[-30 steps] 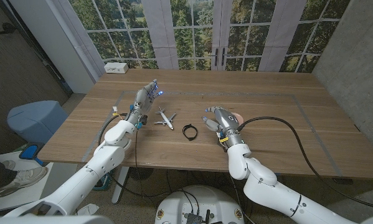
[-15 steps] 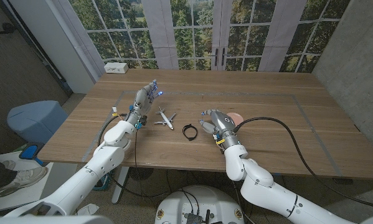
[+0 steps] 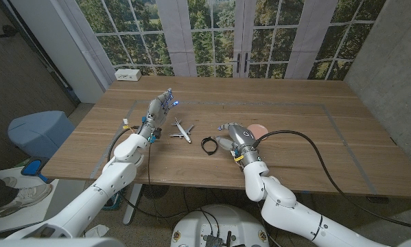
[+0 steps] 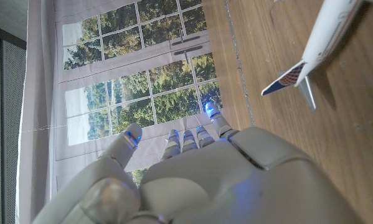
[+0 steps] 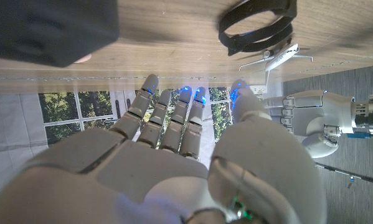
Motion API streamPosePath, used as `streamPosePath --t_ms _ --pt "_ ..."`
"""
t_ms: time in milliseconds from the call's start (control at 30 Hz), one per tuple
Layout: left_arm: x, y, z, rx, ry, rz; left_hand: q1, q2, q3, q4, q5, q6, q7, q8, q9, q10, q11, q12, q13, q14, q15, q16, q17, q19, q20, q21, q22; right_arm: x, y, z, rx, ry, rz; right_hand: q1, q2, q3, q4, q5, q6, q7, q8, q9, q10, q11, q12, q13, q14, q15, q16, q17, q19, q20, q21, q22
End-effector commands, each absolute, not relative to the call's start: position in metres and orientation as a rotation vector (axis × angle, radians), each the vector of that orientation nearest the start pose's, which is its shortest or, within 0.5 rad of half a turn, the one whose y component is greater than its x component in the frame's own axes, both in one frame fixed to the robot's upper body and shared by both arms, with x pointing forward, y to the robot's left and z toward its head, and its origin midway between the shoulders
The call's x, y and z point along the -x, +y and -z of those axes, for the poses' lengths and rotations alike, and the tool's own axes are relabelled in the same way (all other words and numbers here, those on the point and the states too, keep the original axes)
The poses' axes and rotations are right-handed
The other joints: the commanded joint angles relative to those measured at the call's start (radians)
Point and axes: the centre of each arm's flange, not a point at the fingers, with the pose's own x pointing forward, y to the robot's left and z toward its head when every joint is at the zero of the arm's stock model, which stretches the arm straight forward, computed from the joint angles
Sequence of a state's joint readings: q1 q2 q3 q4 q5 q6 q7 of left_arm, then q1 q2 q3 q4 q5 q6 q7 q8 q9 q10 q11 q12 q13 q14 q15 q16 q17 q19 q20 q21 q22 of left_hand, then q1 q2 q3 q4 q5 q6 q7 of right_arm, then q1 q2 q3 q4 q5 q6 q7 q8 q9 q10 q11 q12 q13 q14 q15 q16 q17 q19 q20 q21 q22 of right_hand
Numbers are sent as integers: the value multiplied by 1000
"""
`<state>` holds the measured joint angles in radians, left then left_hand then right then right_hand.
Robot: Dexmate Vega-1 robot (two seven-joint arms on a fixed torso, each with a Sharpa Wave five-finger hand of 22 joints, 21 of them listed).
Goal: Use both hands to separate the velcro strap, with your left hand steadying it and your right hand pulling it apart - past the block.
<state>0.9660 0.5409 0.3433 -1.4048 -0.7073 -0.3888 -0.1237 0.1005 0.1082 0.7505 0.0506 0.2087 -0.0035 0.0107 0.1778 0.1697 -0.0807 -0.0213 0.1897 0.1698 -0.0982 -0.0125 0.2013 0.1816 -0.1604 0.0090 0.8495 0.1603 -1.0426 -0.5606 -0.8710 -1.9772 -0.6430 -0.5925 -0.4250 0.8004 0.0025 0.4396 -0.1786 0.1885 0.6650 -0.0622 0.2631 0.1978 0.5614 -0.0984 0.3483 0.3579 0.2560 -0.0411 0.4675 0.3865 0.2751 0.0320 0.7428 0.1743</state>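
The black velcro strap (image 3: 208, 145) lies as a closed loop on the wooden table (image 3: 301, 147) near its middle; it also shows in the right wrist view (image 5: 258, 25). My right hand (image 3: 234, 136) is just to the strap's right, fingers spread and stretched toward it, holding nothing (image 5: 186, 162). My left hand (image 3: 157, 108) stands raised well to the left of the strap, fingers apart and empty (image 4: 192, 180). A pinkish round block (image 3: 259, 129) sits right behind my right hand.
A white toy airplane (image 3: 183, 130) lies between my left hand and the strap, also seen in the left wrist view (image 4: 317, 43). A white box (image 3: 128, 74) sits at the table's far left corner. Grey tape lines mark the tabletop.
My right hand has slid left across the table, from beside the pinkish block to close by the strap. The left hand, strap and airplane have not moved.
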Motion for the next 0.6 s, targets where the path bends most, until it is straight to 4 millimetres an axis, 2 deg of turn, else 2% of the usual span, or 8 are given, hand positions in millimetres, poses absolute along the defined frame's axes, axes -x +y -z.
streamPosePath --t_ms 33,200,233,600 --pt "-615 284 51 77 -664 318 11 72 1 -7 5 4 6 2 2 -3 1 0 5 4 2 0 3 3 0 -5 5 -514 -72 130 1199 -624 151 13 -15 -8 1 -2 18 -7 7 4 15 -7 13 10 8 -102 9 4 6 4 -5 4" --pt "-614 283 52 77 -664 319 10 72 1 -6 6 4 6 2 2 -3 1 0 5 3 2 0 3 3 0 -7 5 -515 -70 134 1225 -615 162 23 -18 -11 2 0 26 -11 10 4 22 -13 19 19 9 -107 13 7 4 2 -8 4" --pt "-614 283 52 77 -665 319 10 72 1 -6 6 4 6 2 2 -4 1 0 5 4 2 0 3 4 0 -7 5 -516 -70 135 1236 -610 171 29 -20 -14 3 1 26 -11 10 4 42 -17 31 25 9 -108 14 10 3 2 -10 4" --pt "-611 283 52 74 -666 318 11 72 1 -7 6 4 6 2 2 -3 3 0 5 3 2 -1 2 6 0 -13 6 -522 -68 142 1273 -566 168 43 -18 -19 7 3 30 -20 10 4 46 -22 42 41 6 -108 18 18 -2 0 -16 4"
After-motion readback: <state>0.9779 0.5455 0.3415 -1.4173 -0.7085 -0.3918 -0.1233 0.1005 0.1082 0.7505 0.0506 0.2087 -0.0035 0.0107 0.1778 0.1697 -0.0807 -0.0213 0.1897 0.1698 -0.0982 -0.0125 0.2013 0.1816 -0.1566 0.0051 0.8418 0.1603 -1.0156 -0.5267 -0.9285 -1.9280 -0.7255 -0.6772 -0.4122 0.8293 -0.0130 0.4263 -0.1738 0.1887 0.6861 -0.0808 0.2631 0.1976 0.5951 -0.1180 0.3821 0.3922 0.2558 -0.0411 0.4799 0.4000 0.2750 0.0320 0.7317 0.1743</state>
